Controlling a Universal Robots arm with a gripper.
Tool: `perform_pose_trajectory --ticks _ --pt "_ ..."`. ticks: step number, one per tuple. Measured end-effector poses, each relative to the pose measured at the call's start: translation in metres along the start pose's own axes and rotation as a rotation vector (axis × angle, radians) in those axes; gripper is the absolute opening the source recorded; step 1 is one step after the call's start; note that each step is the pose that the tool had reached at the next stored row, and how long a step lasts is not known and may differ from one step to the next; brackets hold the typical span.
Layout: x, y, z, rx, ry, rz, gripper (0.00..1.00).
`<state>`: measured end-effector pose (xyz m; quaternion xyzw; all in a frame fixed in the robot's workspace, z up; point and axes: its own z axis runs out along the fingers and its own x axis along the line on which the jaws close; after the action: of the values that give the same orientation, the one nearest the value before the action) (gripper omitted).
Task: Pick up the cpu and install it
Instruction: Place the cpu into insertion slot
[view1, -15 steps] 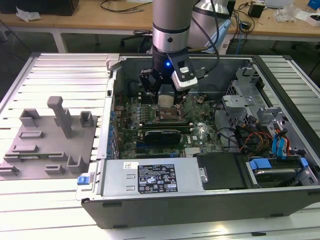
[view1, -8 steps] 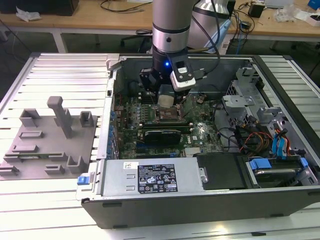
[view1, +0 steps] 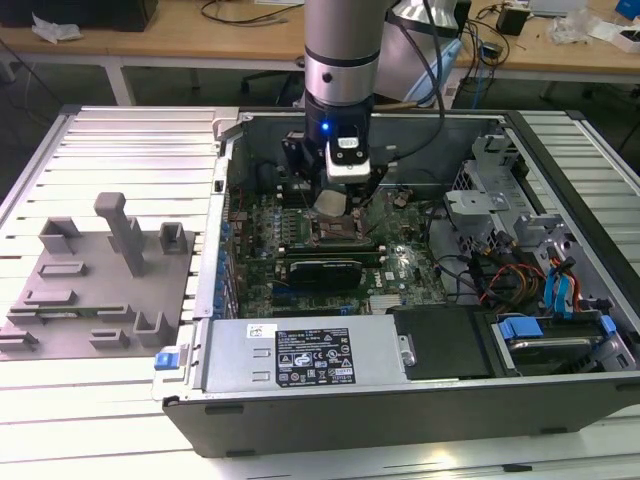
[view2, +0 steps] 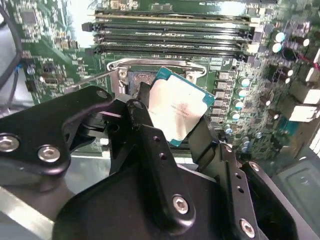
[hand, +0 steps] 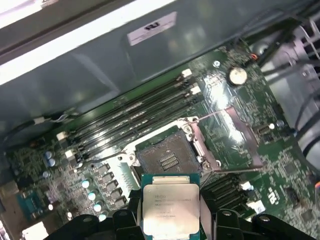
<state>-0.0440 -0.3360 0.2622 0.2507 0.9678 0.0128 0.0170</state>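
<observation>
Silvery and square, the cpu (hand: 170, 207) is clamped by two opposite edges between the black fingers (view2: 150, 135) of the gripper (view1: 332, 200). It hangs in the air inside the open computer case (view1: 350, 412), just above the socket (hand: 167, 160) and not yet seated. Gripping by the edges probably keeps the underside clear and the flat top level over the dark square recess. That recess lies exposed inside a bright metal frame on the glossy green motherboard (hand: 280, 165), beside long black memory slots (hand: 135, 110).
</observation>
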Motion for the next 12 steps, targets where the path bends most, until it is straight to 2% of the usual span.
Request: perform_pose_trajectory --ticks 4,10,12 --pt "0.0 0.0 0.0003 0.0019 -0.0023 0.067 0.55" --pt "0.0 0.0 0.0012 0.0056 -0.007 0.21 0.55" --pt "0.0001 -0.0001 0.0014 0.0065 -0.0081 0.244 0.55"
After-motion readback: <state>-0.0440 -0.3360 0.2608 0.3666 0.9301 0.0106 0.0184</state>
